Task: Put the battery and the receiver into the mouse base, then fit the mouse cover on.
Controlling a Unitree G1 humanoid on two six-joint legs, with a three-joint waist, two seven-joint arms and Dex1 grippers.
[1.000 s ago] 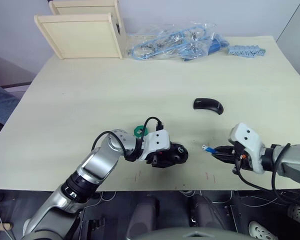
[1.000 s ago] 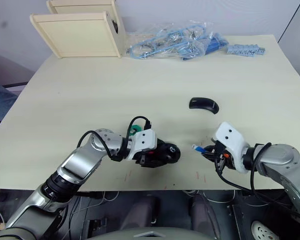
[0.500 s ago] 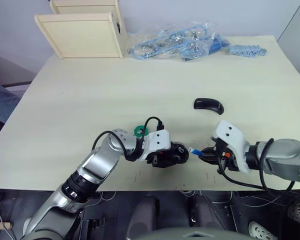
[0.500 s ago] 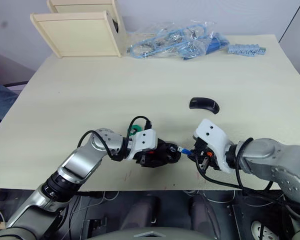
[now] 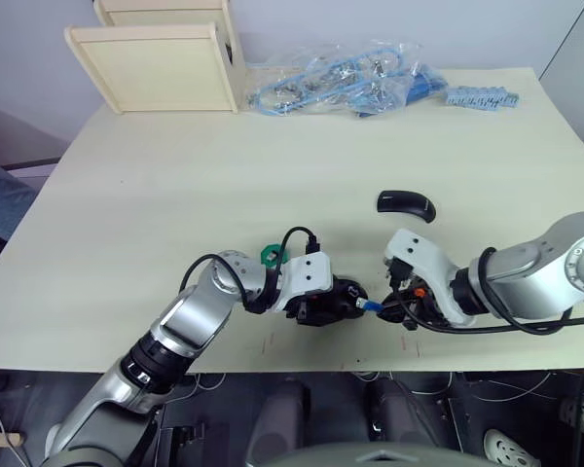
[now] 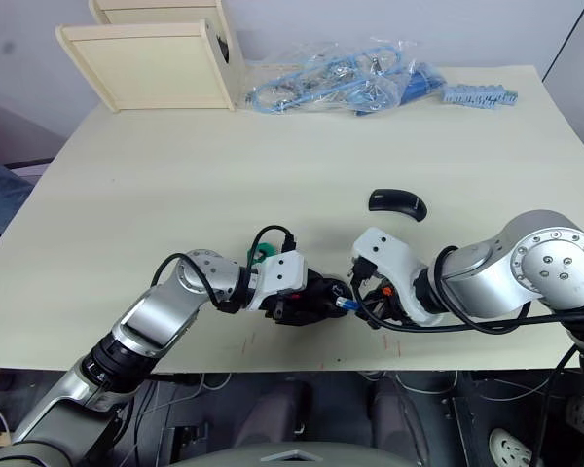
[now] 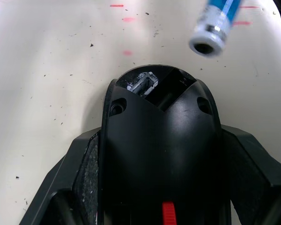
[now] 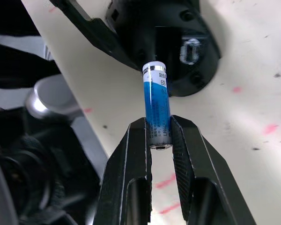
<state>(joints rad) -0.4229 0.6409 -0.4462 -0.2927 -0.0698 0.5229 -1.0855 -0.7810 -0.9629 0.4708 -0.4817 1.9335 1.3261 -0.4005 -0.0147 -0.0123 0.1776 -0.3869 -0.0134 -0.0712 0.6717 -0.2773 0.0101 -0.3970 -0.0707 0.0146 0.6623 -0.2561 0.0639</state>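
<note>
My left gripper (image 5: pixel 323 304) is shut on the black mouse base (image 5: pixel 337 298) near the table's front edge; its fingers (image 7: pixel 86 164) clamp both sides of the base (image 7: pixel 161 136), whose open recess faces away from the wrist. My right gripper (image 5: pixel 387 310) is shut on the blue-and-white battery (image 5: pixel 370 305). The battery (image 8: pixel 156 103) sticks out past the fingertips (image 8: pixel 136 140), its white end right at the base's (image 8: pixel 168 33) end. The battery (image 7: pixel 216 21) hovers just beyond the recess. The glossy black mouse cover (image 5: pixel 406 204) lies alone farther back on the right. The receiver is out of view.
A green round disc (image 5: pixel 270 256) lies just behind the left gripper. Wooden boxes (image 5: pixel 156 63) stand at the back left. A clear bag of blue cables (image 5: pixel 341 83) and a blue strip of parts (image 5: pixel 479 97) lie along the back edge. The table's front edge (image 5: pixel 302 368) is close below both grippers.
My right gripper has moved left with the battery, from well right of the mouse base to its end. The left gripper and the base have stayed put.
</note>
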